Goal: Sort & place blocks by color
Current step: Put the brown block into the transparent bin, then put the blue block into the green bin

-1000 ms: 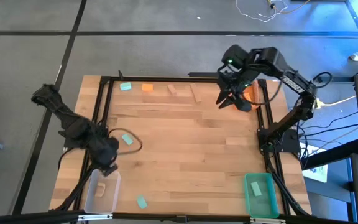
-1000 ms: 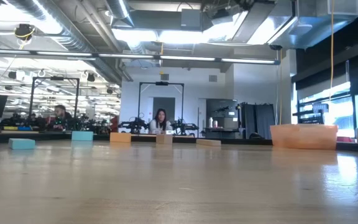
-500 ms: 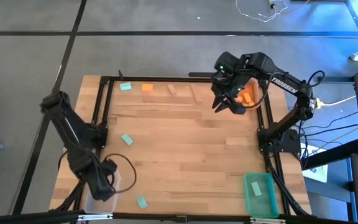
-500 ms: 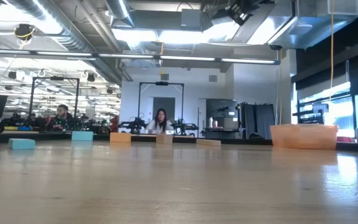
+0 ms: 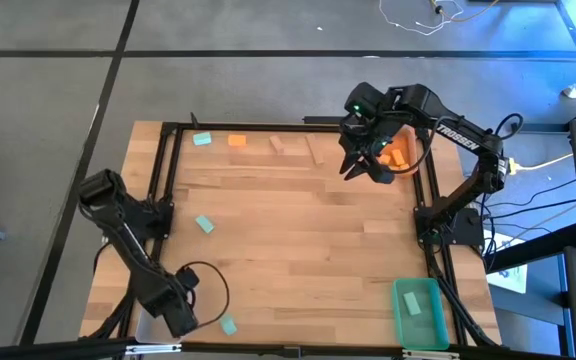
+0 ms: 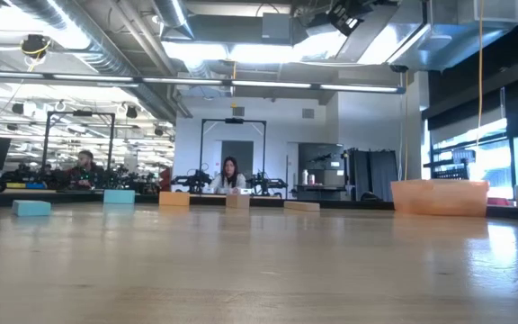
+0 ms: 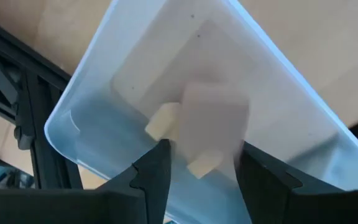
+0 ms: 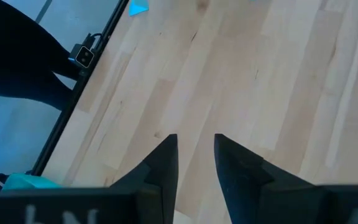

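Note:
My left gripper [image 5: 180, 318] [image 7: 204, 147] is open above the clear bin [image 7: 86, 118] at the table's near left corner. A pale wood block [image 7: 215, 118] shows blurred between the open fingers, and I see neither finger touching it. One more wood block lies on the bin's floor. My right gripper [image 5: 365, 166] [image 8: 196, 155] is open and empty above the table, next to the orange bin [image 5: 400, 152]. On the table lie teal blocks [image 5: 202, 139] [image 5: 204, 224] [image 5: 228, 325], an orange block [image 5: 236, 141] and two wood blocks [image 5: 278, 144] [image 5: 315, 150].
A green bin [image 5: 418, 312] stands at the near right corner. A black frame [image 5: 168, 170] runs along the table's left, far and right sides. In the low view the blocks [image 6: 120, 196] and the orange bin [image 6: 439, 196] line the far edge. People sit in the room beyond.
My left gripper has swung toward the table's near edge, from beside the middle teal block to above the clear bin. My right gripper has moved a little toward the table's left, away from the orange bin, then kept still.

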{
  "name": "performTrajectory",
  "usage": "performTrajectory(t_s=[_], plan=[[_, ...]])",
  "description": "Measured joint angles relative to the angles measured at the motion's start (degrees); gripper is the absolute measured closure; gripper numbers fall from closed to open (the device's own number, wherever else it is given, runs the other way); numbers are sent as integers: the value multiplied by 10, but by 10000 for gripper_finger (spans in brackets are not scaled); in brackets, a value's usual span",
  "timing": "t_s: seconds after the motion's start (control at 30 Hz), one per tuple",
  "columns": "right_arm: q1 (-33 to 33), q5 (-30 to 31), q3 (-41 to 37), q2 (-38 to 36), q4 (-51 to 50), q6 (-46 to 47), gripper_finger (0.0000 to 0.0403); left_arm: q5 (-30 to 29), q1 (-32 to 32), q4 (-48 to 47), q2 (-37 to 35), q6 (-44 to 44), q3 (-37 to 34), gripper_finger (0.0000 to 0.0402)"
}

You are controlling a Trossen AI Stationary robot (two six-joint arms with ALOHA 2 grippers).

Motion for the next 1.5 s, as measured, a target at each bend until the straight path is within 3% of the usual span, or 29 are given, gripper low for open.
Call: performTrajectory(t_s=[0.3, 0.47, 0.67, 0.8, 0.93, 1.1, 1.2, 1.4, 1.5], plan=[[0, 0, 0, 0, 0, 2, 299, 3, 21, 1, 6, -3, 0, 235], [0, 0, 0, 0, -3, 3, 299, -5, 22, 0, -25, -20, 0, 234], [0, 1, 0, 0, -6, 3, 299, -48, 22, -2, -106, -99, 0, 233], [0, 1, 0, 0, -6, 3, 299, -114, 28, -19, -175, -137, 0, 233], [0, 2, 0, 0, -11, 4, 299, -179, 67, -55, -231, -135, 0, 233], [0, 12, 0, 0, -3, 62, 299, -195, 150, -112, -272, -87, 0, 233], [0, 58, 0, 1, -2, 154, 299, -203, 212, -133, -273, -52, 0, 233], [4, 244, 0, 1, -1, 342, 299, -252, 315, -150, -272, -20, 0, 233], [5, 301, 0, 1, -1, 423, 299, -290, 351, -145, -272, -19, 0, 233]])
